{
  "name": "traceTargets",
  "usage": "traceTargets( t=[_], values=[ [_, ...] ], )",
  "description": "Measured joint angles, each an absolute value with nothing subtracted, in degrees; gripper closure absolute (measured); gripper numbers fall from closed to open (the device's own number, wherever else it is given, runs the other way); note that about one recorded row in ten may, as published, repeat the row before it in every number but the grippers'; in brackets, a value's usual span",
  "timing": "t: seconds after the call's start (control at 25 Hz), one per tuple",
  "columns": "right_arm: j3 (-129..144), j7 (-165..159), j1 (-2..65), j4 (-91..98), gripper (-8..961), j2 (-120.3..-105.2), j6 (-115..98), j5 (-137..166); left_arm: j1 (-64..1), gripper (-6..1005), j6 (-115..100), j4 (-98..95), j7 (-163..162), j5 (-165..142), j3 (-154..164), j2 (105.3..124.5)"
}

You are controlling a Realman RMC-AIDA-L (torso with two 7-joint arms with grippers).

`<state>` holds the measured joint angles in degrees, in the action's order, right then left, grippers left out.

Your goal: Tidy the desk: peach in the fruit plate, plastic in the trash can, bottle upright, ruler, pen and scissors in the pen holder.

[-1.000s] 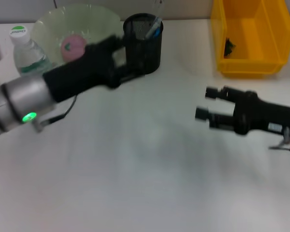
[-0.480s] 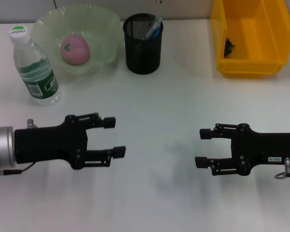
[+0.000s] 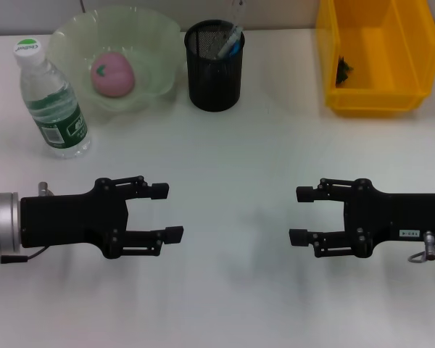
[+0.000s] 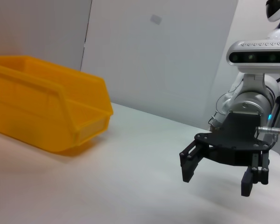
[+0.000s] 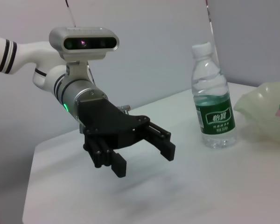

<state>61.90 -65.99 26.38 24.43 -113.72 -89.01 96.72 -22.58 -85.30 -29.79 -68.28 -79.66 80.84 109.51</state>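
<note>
Left gripper (image 3: 167,212): fingers spread wide, holding nothing, low over the bare worktop (image 3: 232,145) at about 8 o'clock of the head view, pointing toward 3 o'clock.
Right gripper (image 3: 301,215): also spread wide and empty, at about 4 o'clock, pointing toward 9 o'clock, facing the left one across a bare gap.
Peach (image 3: 112,72): lying in the fruit plate (image 3: 159,36) at 11 o'clock.
Bottle (image 3: 52,101): standing upright just beside the plate, at 10 o'clock, nearer the left arm.
Pen holder (image 3: 214,69): at 12 o'clock, with blue-handled scissors (image 3: 232,45) and a clear shaft poking out; ruler and pen cannot be told apart.
Plastic (image 3: 342,71): dark scrap inside the trash can (image 3: 377,101) at 1 o'clock, nearer the right arm.
Judgement: nothing lies loose between the grippers; every item appears placed, so no reach seems called for.
</note>
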Motion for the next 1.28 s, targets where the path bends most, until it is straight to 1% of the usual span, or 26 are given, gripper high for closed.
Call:
traceTargets(
  t=[0.36, 1.28],
  values=[
    [61.0, -65.9, 26.6, 24.9, 164, -113.73, -89.1, 96.7, -22.9, 198, -85.6, -30.0, -68.3, -80.1, 80.5, 108.98],
    [61.0, -65.8, 26.9, 24.9, 163, -113.73, -89.1, 96.8, -22.5, 199, -86.3, -30.1, -68.4, -80.2, 79.8, 108.98]
  ],
)
